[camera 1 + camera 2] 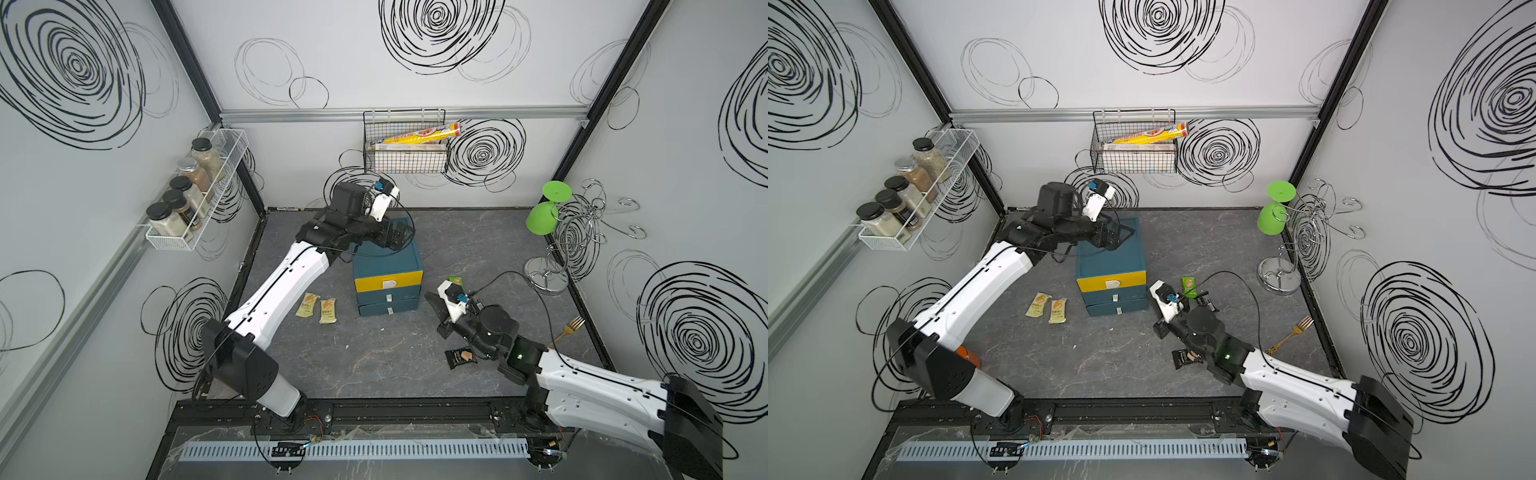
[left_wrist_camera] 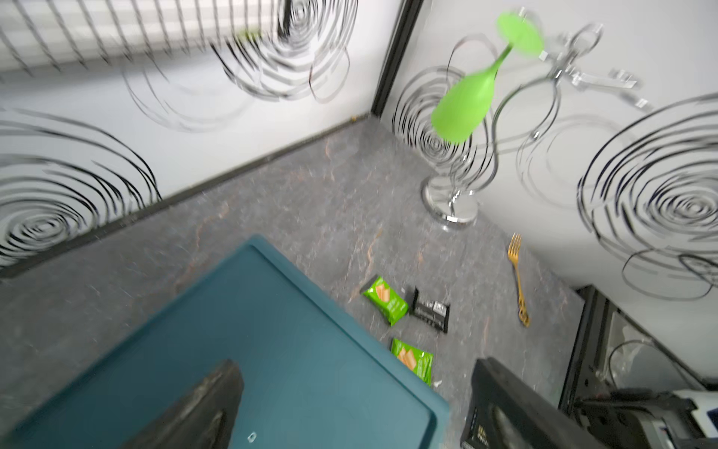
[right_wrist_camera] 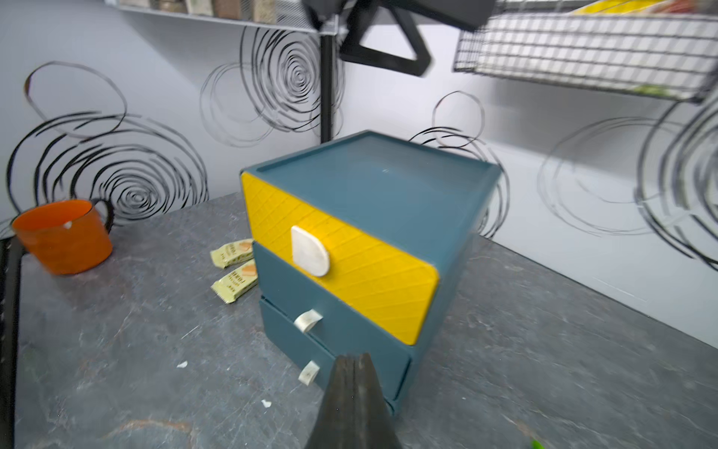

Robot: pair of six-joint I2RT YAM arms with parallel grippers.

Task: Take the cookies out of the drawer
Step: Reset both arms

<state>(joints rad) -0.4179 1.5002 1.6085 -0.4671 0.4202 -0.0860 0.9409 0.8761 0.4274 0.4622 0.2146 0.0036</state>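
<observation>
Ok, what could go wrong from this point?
1. The right arm hangs directly over a black cookie packet; pulling back could drag or flick it.
2. The open left fingers sit over the drawer unit; a downward slip could knock or shift it towards the green cookie packet beside it.

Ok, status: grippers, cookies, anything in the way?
Left gripper open above drawer unit. Right gripper shut, empty, facing bottom drawer. Out on table: two beige cookies, two green cookies, two black cookies. Nothing blocking.
</observation>
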